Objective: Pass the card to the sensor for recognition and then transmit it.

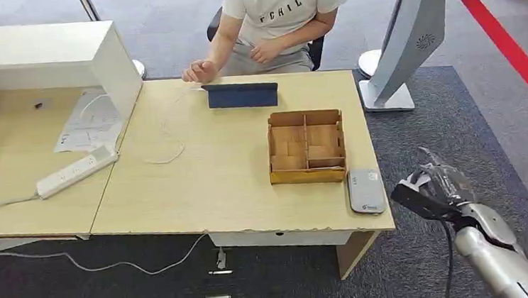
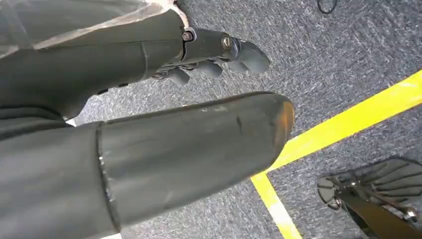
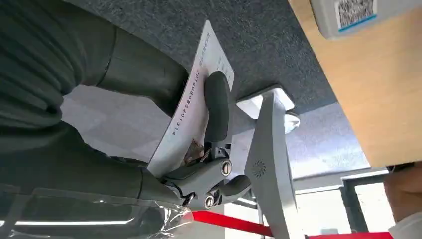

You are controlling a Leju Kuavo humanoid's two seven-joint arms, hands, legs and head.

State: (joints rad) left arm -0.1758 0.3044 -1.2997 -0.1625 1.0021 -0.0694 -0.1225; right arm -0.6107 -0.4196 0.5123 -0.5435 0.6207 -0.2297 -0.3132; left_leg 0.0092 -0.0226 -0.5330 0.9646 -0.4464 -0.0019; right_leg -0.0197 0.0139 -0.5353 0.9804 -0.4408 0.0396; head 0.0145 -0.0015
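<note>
The thin white plastic card (image 3: 194,107) printed with a line of digits along one long edge is pinched in the robot's right hand (image 3: 199,144), the thick grey thumb pressing one face and a darker finger (image 3: 217,107) laid across the other. The right wrist view makes the card plain, its long axis running out from the palm and its free end pointing away from the hand, towards the grey carpet; in the head view the same hand (image 1: 440,185) hangs off the table's right front corner, and the card is too small there to make out. Just beside that hand, on the light wooden table (image 1: 227,173), lies the flat grey card sensor (image 1: 365,191), next to a divided brown cardboard tray (image 1: 306,147). A person in a white T-shirt (image 1: 275,9) sits behind the table. The left hand (image 2: 199,94) hangs over carpet and yellow floor tape (image 2: 348,124), fingers apart, holding nothing.
</note>
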